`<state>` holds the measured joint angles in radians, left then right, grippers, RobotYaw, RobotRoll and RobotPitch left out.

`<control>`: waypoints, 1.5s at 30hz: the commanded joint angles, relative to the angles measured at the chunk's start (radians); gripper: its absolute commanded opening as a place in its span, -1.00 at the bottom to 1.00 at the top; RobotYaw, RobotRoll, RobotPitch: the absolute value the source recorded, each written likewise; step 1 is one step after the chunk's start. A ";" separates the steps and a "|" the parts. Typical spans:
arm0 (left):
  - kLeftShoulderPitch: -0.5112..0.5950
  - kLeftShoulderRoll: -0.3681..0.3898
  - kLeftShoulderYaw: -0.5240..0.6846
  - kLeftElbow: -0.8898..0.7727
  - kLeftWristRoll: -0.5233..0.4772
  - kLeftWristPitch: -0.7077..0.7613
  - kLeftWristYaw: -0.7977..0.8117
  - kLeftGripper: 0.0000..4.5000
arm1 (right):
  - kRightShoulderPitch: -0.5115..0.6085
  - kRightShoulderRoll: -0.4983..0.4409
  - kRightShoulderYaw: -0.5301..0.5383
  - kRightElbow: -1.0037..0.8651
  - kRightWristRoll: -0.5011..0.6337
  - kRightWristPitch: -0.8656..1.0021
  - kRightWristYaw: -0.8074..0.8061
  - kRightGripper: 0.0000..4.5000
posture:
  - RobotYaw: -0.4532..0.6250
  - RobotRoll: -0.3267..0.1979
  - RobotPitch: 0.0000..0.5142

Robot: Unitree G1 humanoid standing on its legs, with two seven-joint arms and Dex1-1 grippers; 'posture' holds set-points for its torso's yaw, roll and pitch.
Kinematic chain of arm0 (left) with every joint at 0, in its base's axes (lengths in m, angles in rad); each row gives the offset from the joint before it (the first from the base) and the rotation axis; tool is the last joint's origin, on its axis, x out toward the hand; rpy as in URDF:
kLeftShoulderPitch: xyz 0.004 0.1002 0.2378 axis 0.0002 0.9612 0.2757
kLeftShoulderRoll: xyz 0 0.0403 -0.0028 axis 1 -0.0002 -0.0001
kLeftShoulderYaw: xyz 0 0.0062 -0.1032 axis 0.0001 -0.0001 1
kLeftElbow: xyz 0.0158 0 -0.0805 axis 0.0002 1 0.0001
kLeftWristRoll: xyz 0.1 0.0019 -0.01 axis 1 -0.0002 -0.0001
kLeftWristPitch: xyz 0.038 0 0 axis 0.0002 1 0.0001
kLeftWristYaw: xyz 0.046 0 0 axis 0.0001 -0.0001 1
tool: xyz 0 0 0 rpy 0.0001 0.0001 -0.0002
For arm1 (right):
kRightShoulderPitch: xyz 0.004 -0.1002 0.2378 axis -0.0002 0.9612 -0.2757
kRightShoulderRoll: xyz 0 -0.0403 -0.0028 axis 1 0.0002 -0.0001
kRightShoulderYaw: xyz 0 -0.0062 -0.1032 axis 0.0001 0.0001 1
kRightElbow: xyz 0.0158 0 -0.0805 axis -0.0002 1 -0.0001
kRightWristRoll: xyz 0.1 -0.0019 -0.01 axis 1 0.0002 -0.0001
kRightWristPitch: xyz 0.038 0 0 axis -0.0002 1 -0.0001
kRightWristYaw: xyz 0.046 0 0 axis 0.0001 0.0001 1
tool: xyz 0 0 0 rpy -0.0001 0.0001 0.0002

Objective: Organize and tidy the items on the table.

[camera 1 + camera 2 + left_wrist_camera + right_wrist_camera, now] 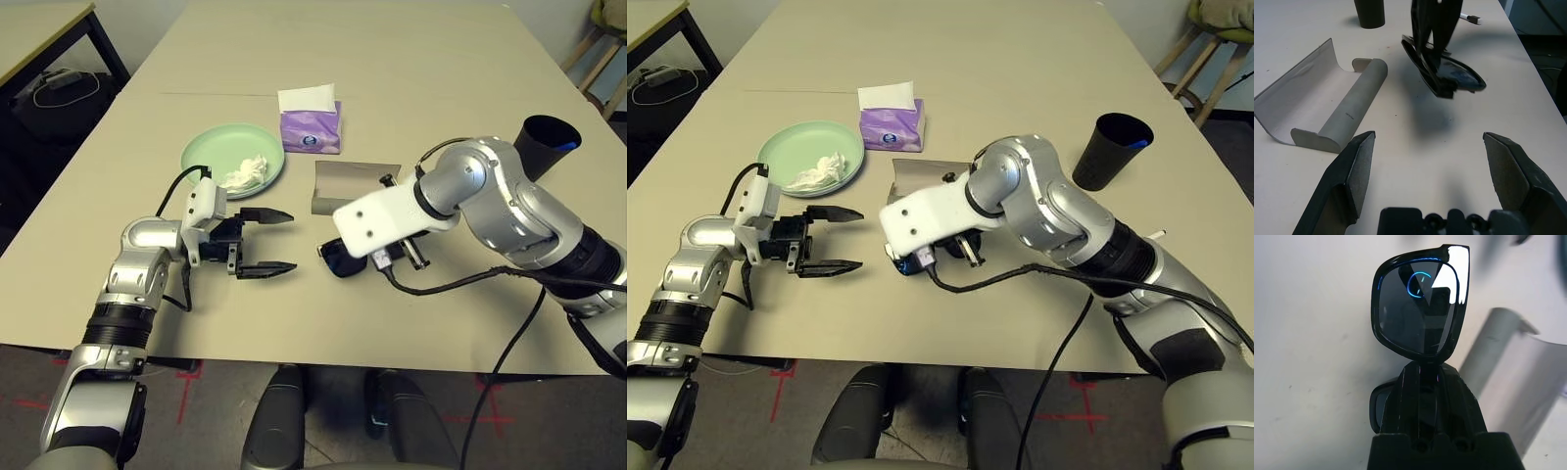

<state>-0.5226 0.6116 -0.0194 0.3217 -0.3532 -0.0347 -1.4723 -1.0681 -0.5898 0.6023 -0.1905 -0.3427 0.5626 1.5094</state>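
Sunglasses [1420, 313] are the item in hand, and the risks spread across the table [411, 59] from the robot's left to its right. Farthest left, the mint green plate [211, 147] carries the crumpled tissue [245, 172], with the purple tissue box [312, 129] just beyond it; these sit well apart from the action and look safe. The left gripper [266, 241] hovers near the table with its fingers spread wide and empty, aimed toward the sunglasses; if it moves in early it could knock the frame or collide with the other arm. In the middle, the grey glasses case [1327, 105] lies open, its lid standing up, close beside the sunglasses. The right gripper [1420, 382] pinches the black frame near its bridge, fingers closed on it, holding it just above the table. That grip is narrow, so the frame may swing or slip, and I judge a tilted release could catch the case edge rather than settle inside. Whether the temples are folded is hard to tell. On the right, the black cup [545, 147] and white pen [1469, 18] stand near the right forearm, which could sweep them.
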 commanded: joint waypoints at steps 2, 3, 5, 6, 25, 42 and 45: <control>0.001 0.010 -0.001 -0.008 -0.001 -0.035 -0.010 1.00 | -0.049 0.036 -0.026 0.095 0.013 0.040 -0.052 -0.83 | 0.24 0.25 -0.40; 0.000 0.010 -0.002 -0.011 -0.002 -0.034 -0.009 1.00 | -0.064 0.049 -0.026 0.134 0.010 0.035 -0.071 -0.83 | 0.24 0.25 -0.40; -0.002 0.011 0.000 -0.019 -0.008 -0.016 -0.002 1.00 | -0.091 0.073 -0.025 0.216 0.006 0.017 -0.109 -0.83 | 0.25 0.25 -0.39; -0.003 0.010 0.003 -0.024 -0.013 0.002 0.008 1.00 | -0.102 0.082 -0.024 0.247 0.006 0.007 -0.124 -0.83 | 0.25 0.25 -0.39; -0.043 0.000 0.056 -0.027 -0.030 0.061 0.153 1.00 | -0.219 0.217 -0.011 0.622 -0.017 -0.088 -0.297 -0.83 | 0.28 0.25 -0.38; -0.027 0.003 0.048 -0.069 -0.037 0.091 0.170 1.00 | -0.160 0.234 0.010 0.637 -0.105 -0.070 -0.357 -0.83 | 0.26 0.25 -0.36; -0.024 0.003 0.048 -0.073 -0.039 0.092 0.173 1.00 | -0.150 0.232 0.013 0.629 -0.114 -0.056 -0.357 -0.83 | 0.26 0.25 -0.36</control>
<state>-0.5610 0.6119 0.0296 0.2706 -0.3864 0.0519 -1.3001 -1.2291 -0.3577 0.6108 0.4594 -0.4427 0.4965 1.1559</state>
